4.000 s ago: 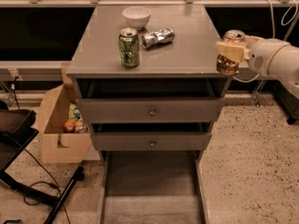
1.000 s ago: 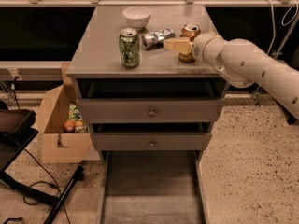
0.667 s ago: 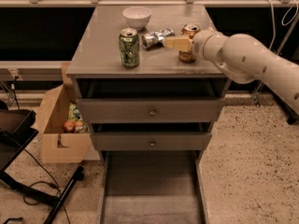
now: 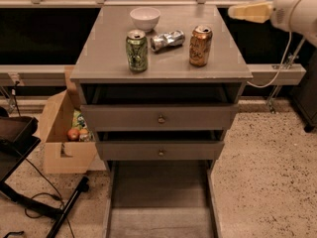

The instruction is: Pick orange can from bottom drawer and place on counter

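1. The gripper (image 4: 237,12) is hanging beyond the bench's right rear corner, well apart from everything on it. It is carrying nothing, and whether it is spread or pressed together cannot be told.
2. The orange can (image 4: 200,45) is standing upright on the bench (image 4: 109,58), towards the right edge, near the crushed silver can (image 4: 167,39) but not touching it.
3. The bottom drawer (image 4: 158,202) is lying pulled out, with no can showing in it.
4. Judgement: placement is looking complete.
5. Judgement: the can is probably handling as light, thin-walled, smooth and slippery, denting under a hard squeeze. Any regrasp is best taken across the mid-body, below the silver top.
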Controlling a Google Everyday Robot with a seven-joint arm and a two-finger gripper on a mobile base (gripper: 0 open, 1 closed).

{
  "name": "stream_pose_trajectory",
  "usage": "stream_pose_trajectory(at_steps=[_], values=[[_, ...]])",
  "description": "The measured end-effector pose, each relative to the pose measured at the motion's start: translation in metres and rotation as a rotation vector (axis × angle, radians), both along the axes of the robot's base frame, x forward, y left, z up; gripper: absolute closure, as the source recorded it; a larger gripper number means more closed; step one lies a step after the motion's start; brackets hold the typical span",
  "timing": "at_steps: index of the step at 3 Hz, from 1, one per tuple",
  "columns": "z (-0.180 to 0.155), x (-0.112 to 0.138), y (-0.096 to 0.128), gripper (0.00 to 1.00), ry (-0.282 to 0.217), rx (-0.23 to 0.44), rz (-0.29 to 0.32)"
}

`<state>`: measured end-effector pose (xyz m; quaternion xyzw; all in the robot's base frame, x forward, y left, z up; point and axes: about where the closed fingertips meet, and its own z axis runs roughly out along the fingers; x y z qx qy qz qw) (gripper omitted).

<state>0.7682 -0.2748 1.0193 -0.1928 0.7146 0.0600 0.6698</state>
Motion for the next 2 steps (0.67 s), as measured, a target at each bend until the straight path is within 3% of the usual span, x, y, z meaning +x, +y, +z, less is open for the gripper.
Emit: stream_pose_trajectory(at_steps=[1, 2], values=[[0.040, -0.032, -0.055, 0.00, 0.023, -0.070, -0.008], [0.060, -0.074, -0.041, 0.00, 0.081, -0.151, 0.078]])
